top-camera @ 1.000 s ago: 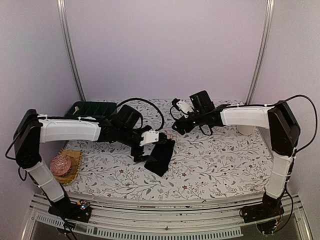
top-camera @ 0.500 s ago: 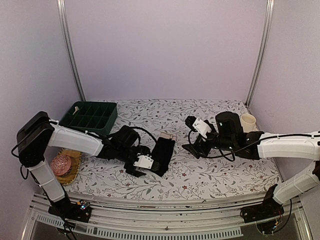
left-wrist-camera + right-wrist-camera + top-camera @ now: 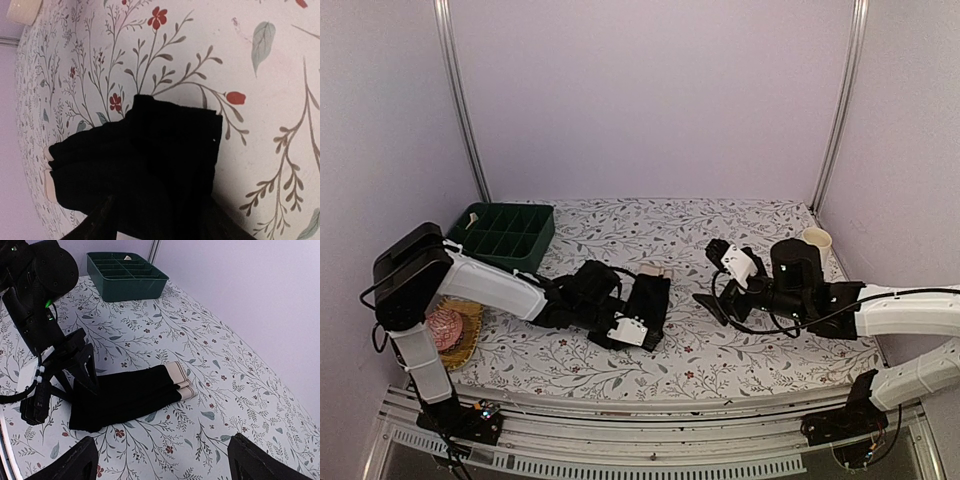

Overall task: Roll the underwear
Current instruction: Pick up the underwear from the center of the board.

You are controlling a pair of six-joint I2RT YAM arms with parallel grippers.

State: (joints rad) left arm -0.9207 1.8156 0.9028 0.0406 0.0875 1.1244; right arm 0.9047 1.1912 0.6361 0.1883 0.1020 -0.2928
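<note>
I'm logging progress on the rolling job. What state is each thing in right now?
Black fabric underwear with cream band: flat, folded into a long strip, unrolled.
Left gripper: open, astride the underwear's near end.
Right gripper: open, empty, apart from the cloth.
Dark green compartment tray: upright, one pale item inside.
Pink knitted ball: resting in woven basket.
Cream cup: upright.

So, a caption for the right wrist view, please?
Left gripper at one end of folded black underwear on floral table, green tray behind.
</note>
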